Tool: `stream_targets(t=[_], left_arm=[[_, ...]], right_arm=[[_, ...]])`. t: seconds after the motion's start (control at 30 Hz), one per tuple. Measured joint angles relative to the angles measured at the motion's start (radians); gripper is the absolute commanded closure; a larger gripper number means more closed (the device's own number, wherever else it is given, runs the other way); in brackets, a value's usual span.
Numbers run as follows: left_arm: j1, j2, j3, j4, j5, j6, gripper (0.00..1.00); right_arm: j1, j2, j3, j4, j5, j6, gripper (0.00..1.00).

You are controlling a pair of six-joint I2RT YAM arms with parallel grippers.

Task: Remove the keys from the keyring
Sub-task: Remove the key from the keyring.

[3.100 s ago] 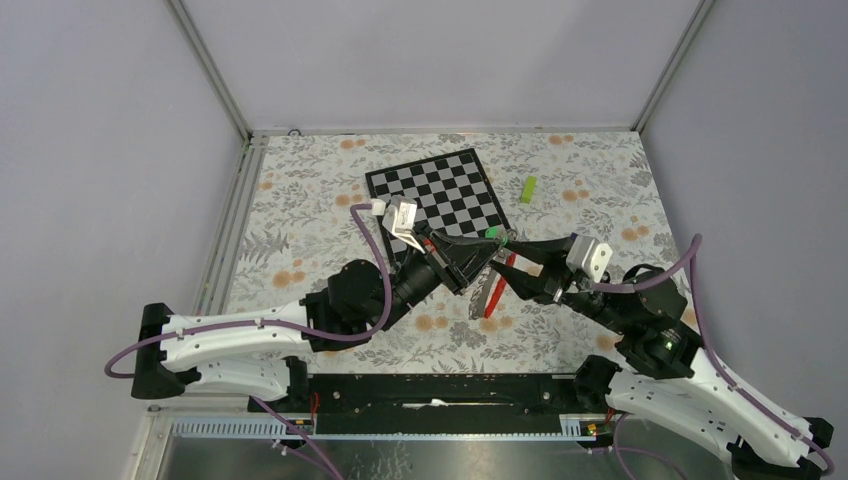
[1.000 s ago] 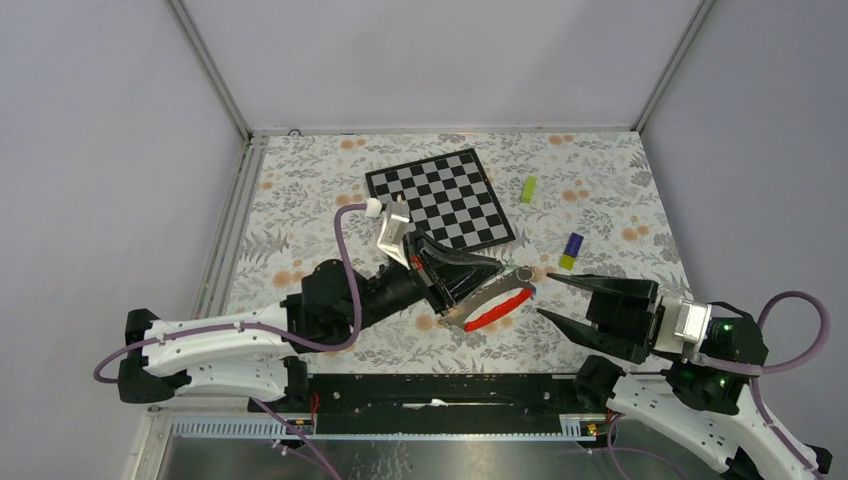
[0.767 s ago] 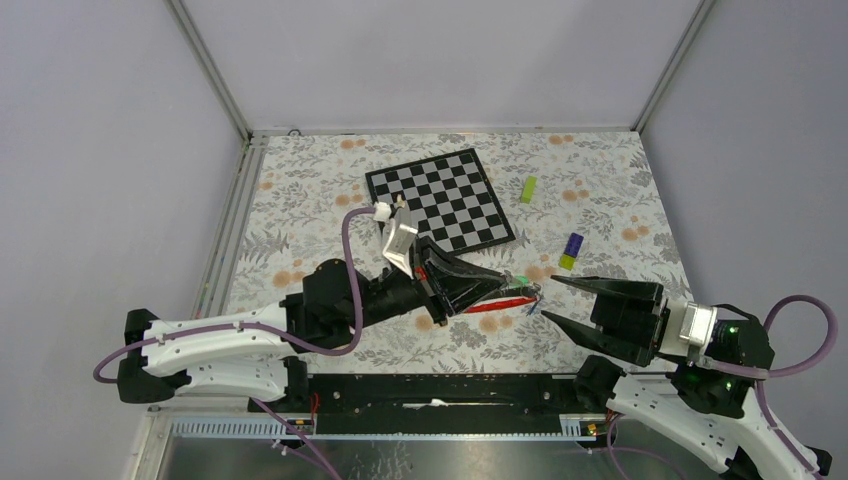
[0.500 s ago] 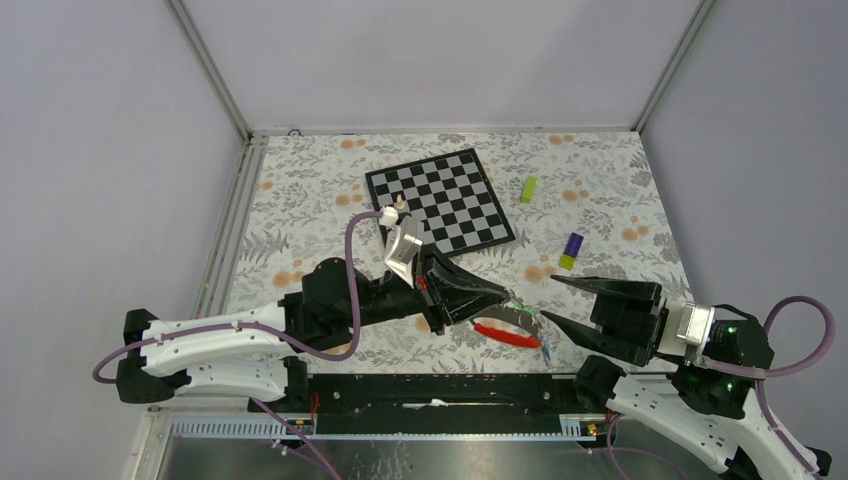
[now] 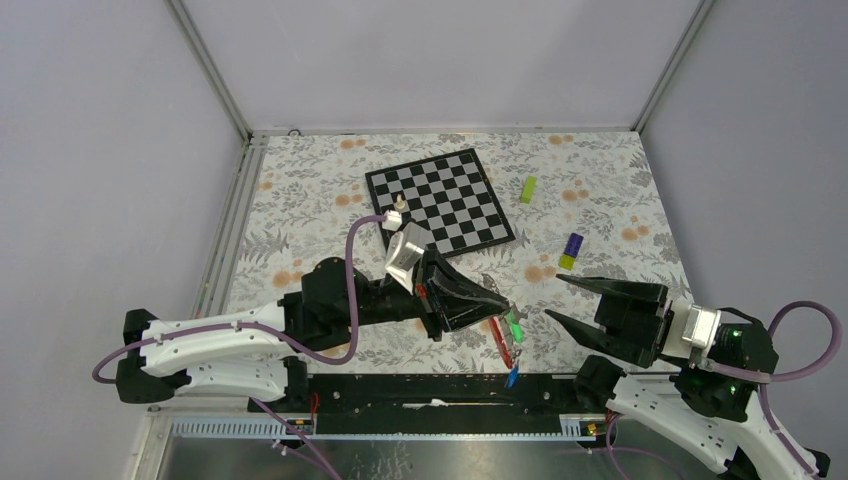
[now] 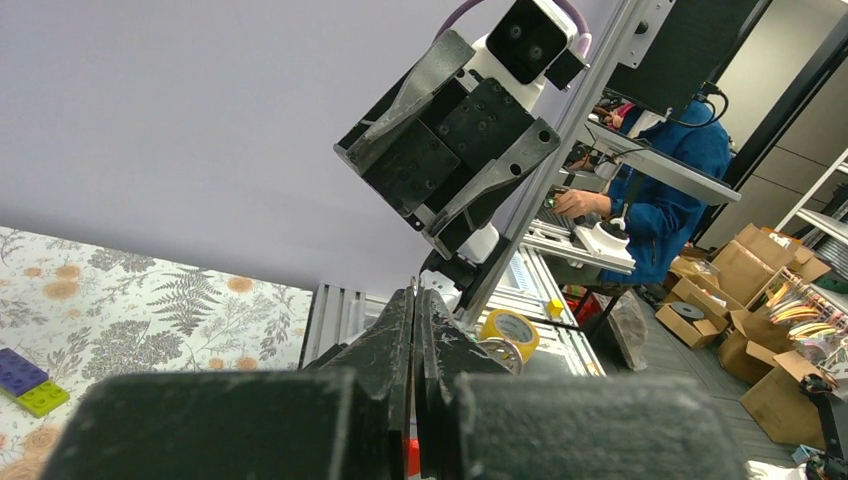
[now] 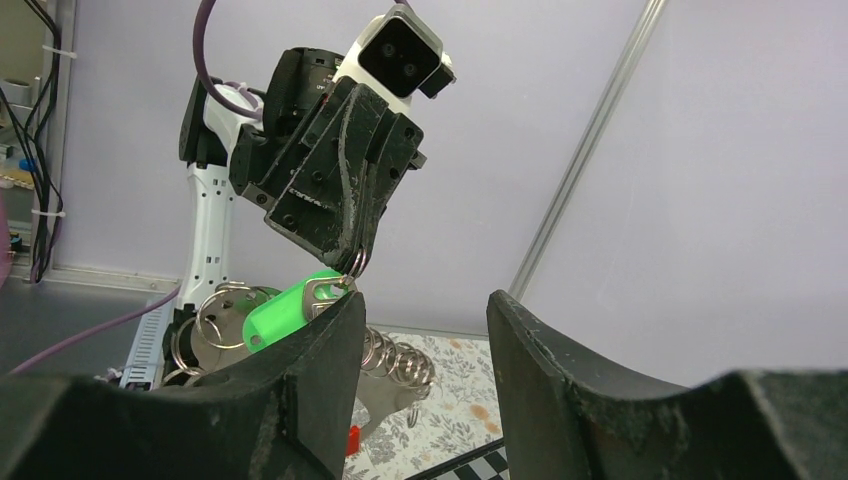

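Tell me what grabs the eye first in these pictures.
The left gripper, shut on the keyring, dangles it near the front edge of the table, with a green-headed key, a red strap and a blue key hanging down. The right gripper faces it from the right, jaws open and empty. A chessboard lies behind them.

Keyring (image 7: 400,365) shiny metal; green key (image 7: 283,312) glossy plastic.

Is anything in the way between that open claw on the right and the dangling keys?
Nothing visible does. The keys hang on the keyring pinched in the left gripper, and the open right gripper faces them across open air. The purple-and-yellow block lies farther back on the table, off that line.
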Motion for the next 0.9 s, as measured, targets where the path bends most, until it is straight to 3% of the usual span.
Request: stream_targets(t=[0.3,0.63,0.9], left_arm=[[0.0,0.0,0.007,-0.026,-0.021,0.004,1.0],[0.0,-0.003,0.007,-0.027,-0.173,0.003,1.0],[0.0,-0.008,0.007,-0.026,-0.282,0.002,1.0]], right_arm=[[0.0,-0.005,0.0,-0.013,0.008,0.0,0.48],[0.0,-0.005,0.0,-0.016,0.077,0.002,0.58],[0.0,0.003,0.015,-0.023,0.106,0.032,0.58]])
